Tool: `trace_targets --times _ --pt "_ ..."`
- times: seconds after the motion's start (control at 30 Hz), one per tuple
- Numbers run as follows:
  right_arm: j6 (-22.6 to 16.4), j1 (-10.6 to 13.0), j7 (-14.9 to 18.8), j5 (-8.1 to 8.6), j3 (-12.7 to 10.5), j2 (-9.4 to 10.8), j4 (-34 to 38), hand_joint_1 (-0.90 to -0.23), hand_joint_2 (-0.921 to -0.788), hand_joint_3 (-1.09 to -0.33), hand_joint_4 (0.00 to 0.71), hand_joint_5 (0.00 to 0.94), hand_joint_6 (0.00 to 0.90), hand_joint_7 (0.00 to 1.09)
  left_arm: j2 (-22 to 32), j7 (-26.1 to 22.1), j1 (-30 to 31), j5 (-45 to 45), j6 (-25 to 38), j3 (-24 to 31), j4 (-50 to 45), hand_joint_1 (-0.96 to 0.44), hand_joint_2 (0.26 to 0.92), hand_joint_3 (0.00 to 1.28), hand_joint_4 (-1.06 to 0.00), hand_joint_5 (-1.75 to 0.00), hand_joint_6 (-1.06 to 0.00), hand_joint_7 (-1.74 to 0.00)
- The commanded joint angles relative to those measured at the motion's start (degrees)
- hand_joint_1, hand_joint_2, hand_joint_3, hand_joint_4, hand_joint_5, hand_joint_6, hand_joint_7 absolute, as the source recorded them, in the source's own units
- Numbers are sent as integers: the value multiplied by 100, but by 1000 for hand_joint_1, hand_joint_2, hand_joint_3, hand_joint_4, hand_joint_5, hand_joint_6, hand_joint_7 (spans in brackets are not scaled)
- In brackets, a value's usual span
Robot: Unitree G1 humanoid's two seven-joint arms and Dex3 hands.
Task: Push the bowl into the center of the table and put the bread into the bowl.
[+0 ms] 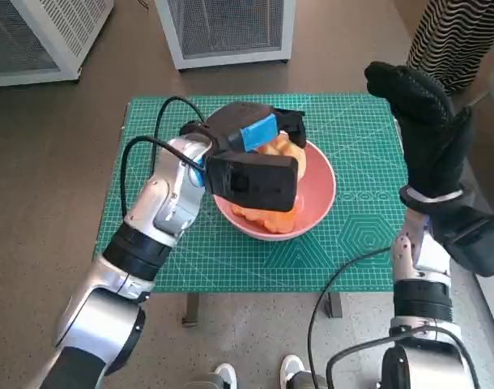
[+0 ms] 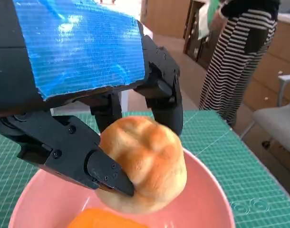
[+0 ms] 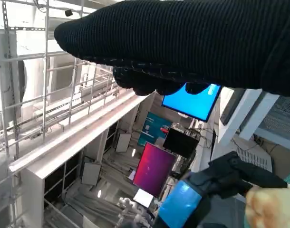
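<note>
A pink bowl (image 1: 316, 203) sits near the middle of the green cutting mat (image 1: 360, 235). My left hand (image 1: 255, 134) is over the bowl and grips a golden bread roll (image 2: 145, 164) between its black fingers (image 2: 102, 168), just above the bowl's inside (image 2: 197, 199). An orange thing (image 1: 271, 219) lies in the bowl under the roll. My right hand (image 1: 421, 109) is raised above the mat's right edge, away from the bowl, with nothing in it; its glove (image 3: 192, 42) spans the top of the right wrist view, where the left hand (image 3: 207, 190) and the roll (image 3: 273, 209) also show.
White mesh cabinets (image 1: 223, 28) stand beyond the table's far edge. A person in a striped skirt (image 1: 457, 36) stands at the far right, with a grey chair (image 2: 283, 123) nearby. Feet (image 1: 259, 374) show at the table's near edge. Black cables (image 1: 150, 146) run along my left forearm.
</note>
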Motion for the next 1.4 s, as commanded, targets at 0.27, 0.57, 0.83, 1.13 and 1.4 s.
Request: trace_targets --times 0.27,0.57,0.83,1.13,1.4 --pt "38 154 -107 -48 4 -15 8 -556 -921 -725 233 3 15 593 151 202 144 71 -105 27 -159 -317 907 43 -379 -20 -358 -221" --pt "57 129 -229 -117 44 16 -33 -556 -921 -727 233 2 16 590 234 528 385 -854 -1232 712 145 -361 920 42 -308 -1 -300 -150" --pt "104 77 -271 -114 93 27 -48 -553 -921 -729 235 3 16 588 135 496 529 -2029 -2181 1514 600 -443 921 98 -228 0 -223 -106" --pt "225 25 -288 -108 164 33 -176 -561 -921 -729 236 3 20 596 -23 113 869 -3372 -2471 2314 235 -446 921 175 -218 -8 -192 -99" --pt "336 -54 -358 -216 256 -18 -388 -564 -921 -730 236 2 10 603 -236 160 1262 -4070 -2620 2708 -597 -458 921 274 -241 -16 -119 -293"
